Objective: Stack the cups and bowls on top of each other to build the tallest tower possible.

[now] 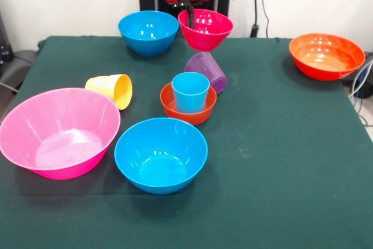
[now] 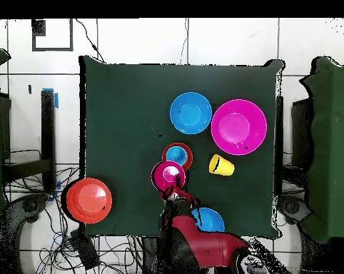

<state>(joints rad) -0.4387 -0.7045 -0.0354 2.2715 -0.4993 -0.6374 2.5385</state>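
My gripper is shut on the far-left rim of the small magenta bowl and holds it in the air at the table's far side. It shows in the overhead view with the bowl. The light blue cup stands upright inside the small orange-red bowl at mid-table, in front of and below the held bowl; the overhead view shows the cup. The ribbed purple cup lies tilted just behind them. The yellow cup lies on its side to the left.
A big pink bowl sits front left, one blue bowl front centre, another blue bowl at the back left of the held bowl. A wide orange bowl sits far right near the table's edge.
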